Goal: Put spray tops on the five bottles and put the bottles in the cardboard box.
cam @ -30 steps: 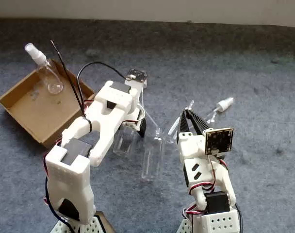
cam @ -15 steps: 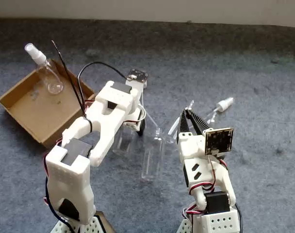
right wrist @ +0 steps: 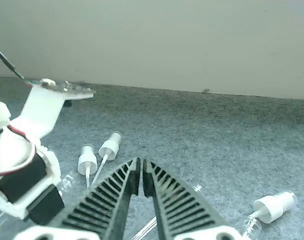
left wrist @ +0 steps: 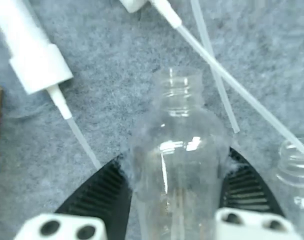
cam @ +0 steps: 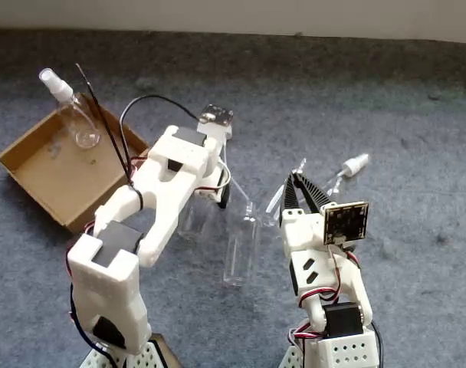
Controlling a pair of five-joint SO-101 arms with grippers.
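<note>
Gripping an open-necked clear bottle, the left claw has its jaws clamped on both sides of the body, above the grey table.

The cardboard box sits at the table's far left, beside the left arm. A capped bottle leans in the box's far corner, its spray head poking over the rim. The right arm stands mid-table, and the right claw is pinched closed on nothing. A second bare bottle lies on the table between the two arms. A loose spray top with its dip tube lies just beside the gripped bottle. A pair of spray tops lies side by side beyond the right claw, and a lone spray top lies off to that claw's right.
</note>
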